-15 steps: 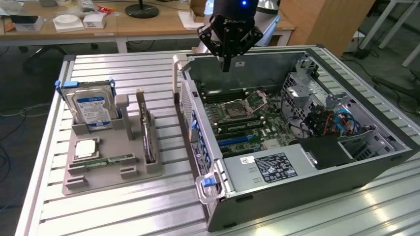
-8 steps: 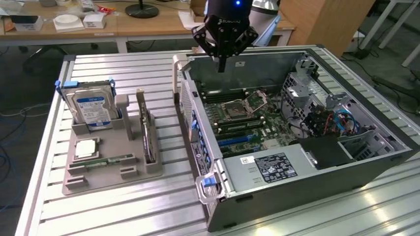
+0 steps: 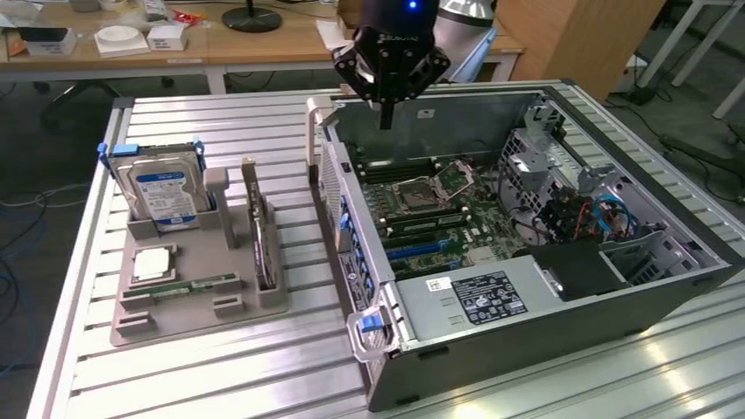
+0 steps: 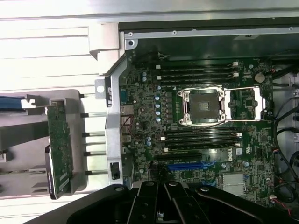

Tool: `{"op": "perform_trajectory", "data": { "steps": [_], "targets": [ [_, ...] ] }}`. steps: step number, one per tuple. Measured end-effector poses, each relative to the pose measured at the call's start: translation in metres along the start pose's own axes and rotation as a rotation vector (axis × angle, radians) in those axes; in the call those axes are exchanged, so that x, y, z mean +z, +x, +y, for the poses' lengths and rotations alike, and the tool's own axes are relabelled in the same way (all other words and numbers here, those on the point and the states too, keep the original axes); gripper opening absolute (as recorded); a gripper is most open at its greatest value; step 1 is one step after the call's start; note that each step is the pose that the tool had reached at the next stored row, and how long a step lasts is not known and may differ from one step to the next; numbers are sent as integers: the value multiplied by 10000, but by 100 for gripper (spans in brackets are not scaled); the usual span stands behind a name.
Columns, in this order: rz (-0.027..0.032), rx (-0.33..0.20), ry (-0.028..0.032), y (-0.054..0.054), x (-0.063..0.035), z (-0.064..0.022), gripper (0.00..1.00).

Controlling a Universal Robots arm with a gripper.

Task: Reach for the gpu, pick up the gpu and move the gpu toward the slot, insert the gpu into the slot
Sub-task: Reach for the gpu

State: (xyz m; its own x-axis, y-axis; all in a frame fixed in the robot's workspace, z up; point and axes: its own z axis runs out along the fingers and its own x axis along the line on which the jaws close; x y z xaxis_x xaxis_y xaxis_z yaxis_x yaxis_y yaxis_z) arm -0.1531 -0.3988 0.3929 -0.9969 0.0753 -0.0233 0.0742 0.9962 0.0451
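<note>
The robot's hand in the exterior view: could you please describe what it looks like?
The hand is black and angular, with faint pale lettering across its body. A small blue light glows above it on the wrist, and the arm segment behind is silver-grey.

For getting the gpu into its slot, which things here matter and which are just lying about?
Job: gpu standing in the grey holder; slot on the motherboard; end effector above the open computer case.
Lying about: hard drive; memory stick; processor chip, all on the holder.
</note>
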Motion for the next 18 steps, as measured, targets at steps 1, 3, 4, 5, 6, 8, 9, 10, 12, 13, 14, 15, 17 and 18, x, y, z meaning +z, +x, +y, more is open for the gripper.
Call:
{"op": "perform_trajectory", "data": {
  "steps": [1, 3, 4, 5, 6, 8, 9, 10, 12, 13, 14, 15, 17, 18],
  "targets": [
    [1, -1, 0, 7, 0, -1, 13],
    [2, 0, 0, 22, 0, -2, 13],
    [2, 0, 1, 30, -1, -2, 13],
    [2, 0, 1, 40, -1, -3, 13],
    [2, 0, 1, 50, -1, -4, 13],
    [3, 0, 1, 70, -1, -6, 13],
    [4, 0, 1, 82, -1, -6, 13],
    [4, 0, 0, 92, 0, -7, 13],
    [5, 1, 0, 112, 0, -8, 13],
    [5, -1, 1, 122, 0, -9, 13],
    [6, 0, 1, 132, 0, -10, 13],
    [7, 0, 1, 141, 0, -11, 13],
    [9, 0, 1, 159, 0, -12, 13],
    [9, 0, 1, 168, 0, -13, 13]
  ]
}}
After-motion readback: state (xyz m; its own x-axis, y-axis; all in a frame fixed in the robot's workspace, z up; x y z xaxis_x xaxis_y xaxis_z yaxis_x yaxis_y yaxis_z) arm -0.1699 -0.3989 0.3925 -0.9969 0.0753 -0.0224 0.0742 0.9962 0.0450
